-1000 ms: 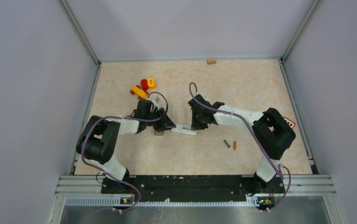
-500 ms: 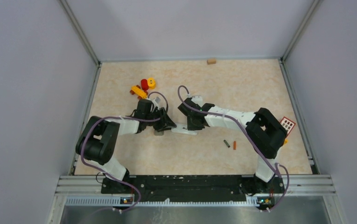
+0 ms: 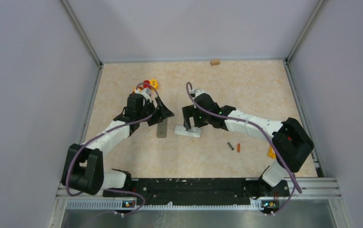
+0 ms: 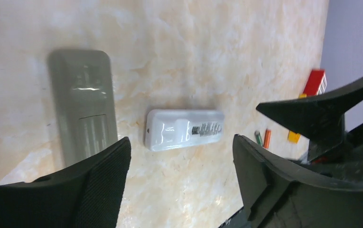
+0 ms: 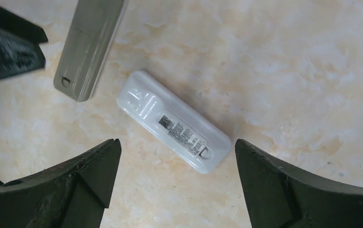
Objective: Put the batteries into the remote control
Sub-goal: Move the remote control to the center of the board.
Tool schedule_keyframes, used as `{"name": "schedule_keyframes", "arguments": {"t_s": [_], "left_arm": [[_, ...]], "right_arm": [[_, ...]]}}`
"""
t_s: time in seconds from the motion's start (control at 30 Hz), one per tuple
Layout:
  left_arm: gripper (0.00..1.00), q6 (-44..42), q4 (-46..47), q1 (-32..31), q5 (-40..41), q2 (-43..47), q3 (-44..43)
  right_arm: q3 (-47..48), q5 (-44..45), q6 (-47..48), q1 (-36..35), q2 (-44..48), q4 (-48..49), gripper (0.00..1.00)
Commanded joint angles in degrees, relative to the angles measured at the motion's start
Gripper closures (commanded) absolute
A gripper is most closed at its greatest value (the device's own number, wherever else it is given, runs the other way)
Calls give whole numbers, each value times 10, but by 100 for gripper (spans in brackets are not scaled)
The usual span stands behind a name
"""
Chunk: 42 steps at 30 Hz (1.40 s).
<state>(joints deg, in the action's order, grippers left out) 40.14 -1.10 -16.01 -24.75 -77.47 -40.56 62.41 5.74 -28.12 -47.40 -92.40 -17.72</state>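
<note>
The white remote [image 3: 187,131] lies flat near the middle of the surface, its long side running left to right and its back up, with a printed label showing in both wrist views. Just to its left, close but not touching, lies a grey remote [image 3: 162,129], set lengthwise from the near edge toward the far edge. The left jaws hang over the grey remote's far end, spread apart and holding nothing; in the left wrist view only the white remote shows between them on the surface below. The right jaws stand above the white remote, also wide apart and empty, with the white remote lying between the two fingers in the right wrist view. Two batteries, a dark one [image 3: 230,146] and an orange one [image 3: 238,147], lie side by side on the surface to the right of the white remote, well apart from it and nearer the near edge. Toy blocks [image 3: 153,83] sit behind the left arm toward the far left corner, partly hidden, and a small wooden block [image 3: 215,61] rests at the far edge.
</note>
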Motion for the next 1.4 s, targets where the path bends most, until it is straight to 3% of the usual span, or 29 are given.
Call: {"name": "schedule_keyframes", "arguments": {"t_s": [0.0, 0.1, 0.3, 0.5, 0.77, 0.87, 1.13, 1.37], "left_arm": [[13, 1, -103, 22, 113, 69, -25], [1, 5, -154, 40, 152, 88, -32], [1, 5, -197, 63, 190, 92, -45], [1, -20, -215, 66, 179, 46, -66], [4, -23, -191, 66, 165, 6, -68], [4, -29, -194, 66, 177, 1, -79], [4, -21, -189, 66, 178, -7, -84], [3, -20, -183, 67, 177, 7, -77]], "right_arm": [[-3, -81, 193, -1, 6, 62, 8], [-21, -111, 300, -1, -3, 83, 3], [7, -141, 414, -2, -57, 53, 1], [23, -150, 455, -2, -98, 41, 4], [27, -78, 392, 21, -132, 76, 51], [13, -31, 340, 45, -121, 105, 59], [-15, 107, 163, 143, -76, 111, 61], [3, 107, 171, 169, -126, 94, 57]]}}
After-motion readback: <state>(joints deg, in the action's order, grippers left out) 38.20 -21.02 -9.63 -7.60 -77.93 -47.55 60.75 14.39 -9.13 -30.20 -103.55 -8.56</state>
